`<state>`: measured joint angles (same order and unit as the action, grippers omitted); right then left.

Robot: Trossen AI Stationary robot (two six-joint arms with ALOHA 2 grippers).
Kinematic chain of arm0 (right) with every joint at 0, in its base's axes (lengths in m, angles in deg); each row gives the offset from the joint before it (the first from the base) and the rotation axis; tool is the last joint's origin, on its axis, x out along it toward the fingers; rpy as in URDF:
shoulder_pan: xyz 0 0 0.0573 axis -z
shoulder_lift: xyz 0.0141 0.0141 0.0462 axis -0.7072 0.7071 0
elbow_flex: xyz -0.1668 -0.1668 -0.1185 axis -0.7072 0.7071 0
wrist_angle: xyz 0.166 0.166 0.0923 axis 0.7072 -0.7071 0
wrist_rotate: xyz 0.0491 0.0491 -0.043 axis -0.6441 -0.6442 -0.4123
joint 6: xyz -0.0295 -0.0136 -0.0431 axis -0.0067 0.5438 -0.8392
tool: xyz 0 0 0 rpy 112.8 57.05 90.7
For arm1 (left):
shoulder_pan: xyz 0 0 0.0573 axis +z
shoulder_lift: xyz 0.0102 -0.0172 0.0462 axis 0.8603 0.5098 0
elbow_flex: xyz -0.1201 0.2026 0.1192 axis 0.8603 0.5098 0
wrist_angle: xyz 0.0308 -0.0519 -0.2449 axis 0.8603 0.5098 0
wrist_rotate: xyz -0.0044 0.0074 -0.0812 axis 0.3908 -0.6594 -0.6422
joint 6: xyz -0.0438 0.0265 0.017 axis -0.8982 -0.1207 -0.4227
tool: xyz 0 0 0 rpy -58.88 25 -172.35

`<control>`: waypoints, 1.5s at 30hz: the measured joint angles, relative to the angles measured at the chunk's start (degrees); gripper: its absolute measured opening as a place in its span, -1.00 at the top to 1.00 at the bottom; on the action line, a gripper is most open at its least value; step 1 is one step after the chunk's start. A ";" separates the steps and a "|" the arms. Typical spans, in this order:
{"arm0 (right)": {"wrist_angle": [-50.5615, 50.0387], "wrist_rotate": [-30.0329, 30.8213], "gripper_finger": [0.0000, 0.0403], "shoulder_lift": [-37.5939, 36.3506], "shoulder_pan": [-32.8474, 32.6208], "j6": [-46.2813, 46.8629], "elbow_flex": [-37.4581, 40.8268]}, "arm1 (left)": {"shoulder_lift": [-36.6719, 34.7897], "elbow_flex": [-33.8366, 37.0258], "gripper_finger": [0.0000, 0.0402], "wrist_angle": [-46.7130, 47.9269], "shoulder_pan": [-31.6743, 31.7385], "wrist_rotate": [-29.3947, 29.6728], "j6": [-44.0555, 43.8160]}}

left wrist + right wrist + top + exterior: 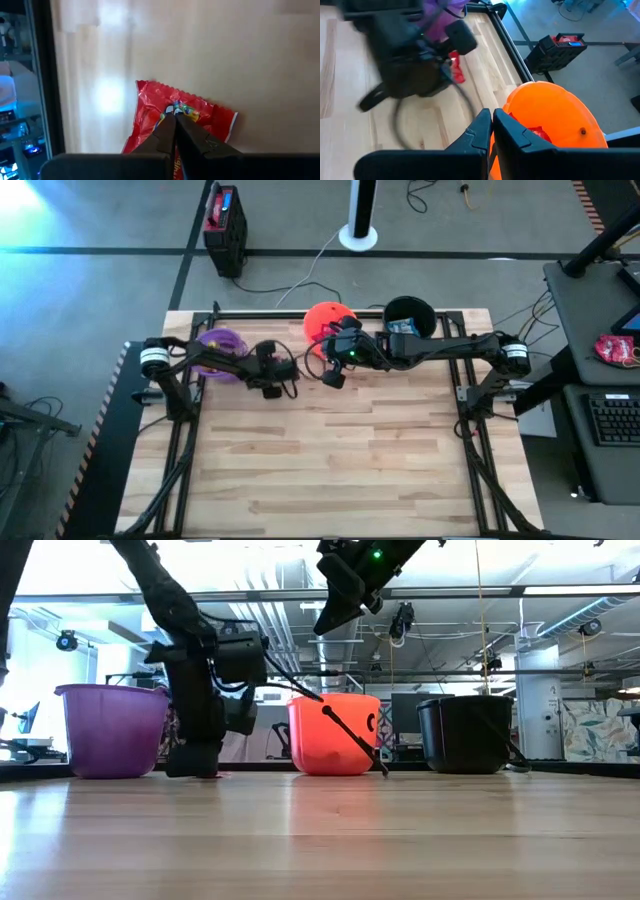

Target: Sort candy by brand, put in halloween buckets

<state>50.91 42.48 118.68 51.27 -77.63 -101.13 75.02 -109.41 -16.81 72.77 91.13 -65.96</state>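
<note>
Three buckets [334, 735] on wood table [340, 460]; grey floor [100, 280] around.

Three buckets [328, 323] along the table's [340, 460] far edge, packet [180, 117] under left pincer [174, 116].

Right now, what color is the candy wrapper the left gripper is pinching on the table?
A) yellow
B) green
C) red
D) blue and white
C: in the left wrist view the left gripper has its fingertips shut on a red packet lying on the wooden table.
</note>
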 joint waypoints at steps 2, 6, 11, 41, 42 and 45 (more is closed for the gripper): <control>-0.04 0.00 0.94 0.00 0.00 -0.01 0.00 | -0.35 0.03 1.00 1.51 -2.81 -0.01 -2.71; -0.05 -0.50 0.94 0.00 0.00 -0.01 0.00 | -2.18 0.15 1.00 1.95 -8.83 -2.87 -7.16; -0.20 -0.58 0.94 0.00 -0.04 -0.31 0.11 | -6.70 -0.28 1.00 2.34 -14.20 -5.75 -10.99; 37.98 -10.65 0.94 19.64 -3.02 4.45 8.03 | -37.97 -1.57 1.00 16.81 -26.61 11.58 -29.10; 37.97 -10.69 0.94 20.68 -3.02 4.45 7.18 | -37.99 -1.55 1.00 16.91 -26.63 13.03 -29.49; 37.90 -11.07 0.94 23.88 -3.13 4.47 4.00 | -37.88 -1.63 1.00 17.22 -26.81 15.73 -29.91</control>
<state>88.80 31.41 142.56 48.14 -73.16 -97.13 37.14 -111.04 0.40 45.96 106.85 -95.86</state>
